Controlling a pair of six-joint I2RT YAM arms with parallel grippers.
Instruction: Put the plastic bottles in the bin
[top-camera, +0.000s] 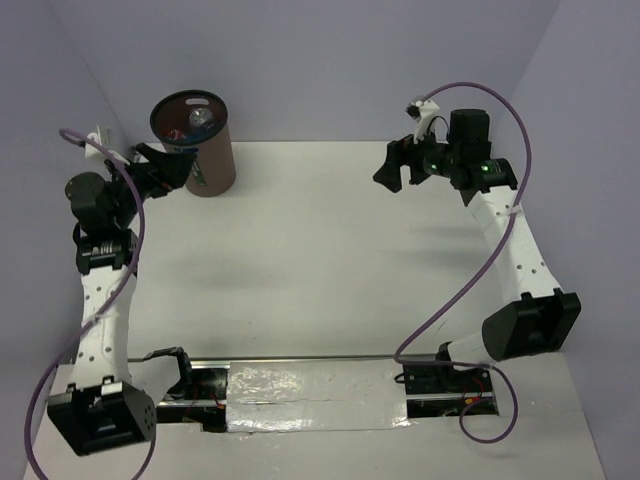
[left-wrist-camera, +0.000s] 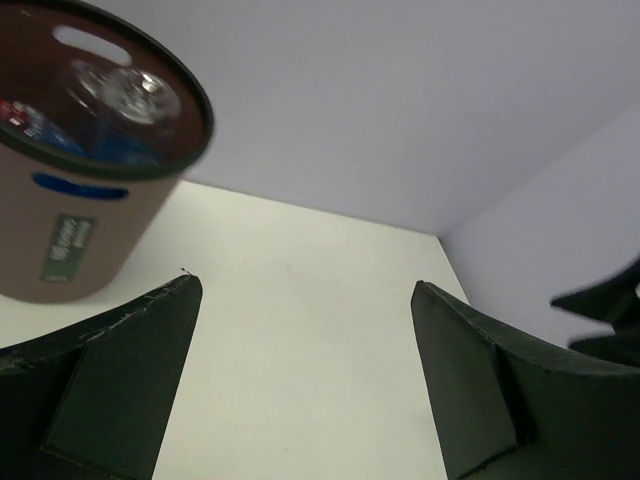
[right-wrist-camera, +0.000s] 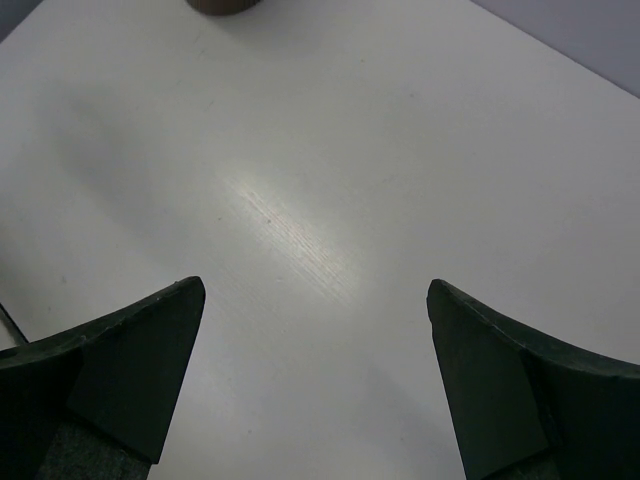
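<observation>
While both hang spread and empty, the left pincer (left-wrist-camera: 305, 286) just beside the bin (top-camera: 214, 166) and the right pincer (right-wrist-camera: 315, 288) well apart, I'd draw the left back gently without nudging the bin. I count one bin and two pincers. The plastic bottles (left-wrist-camera: 125, 90) lie jumbled inside it, their count unclear; I see none on the table (top-camera: 330, 260).

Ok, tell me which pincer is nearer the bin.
Left. The left pincer sits open right beside the bin, just off its left side; the right pincer hangs far off to the bin's right.
</observation>
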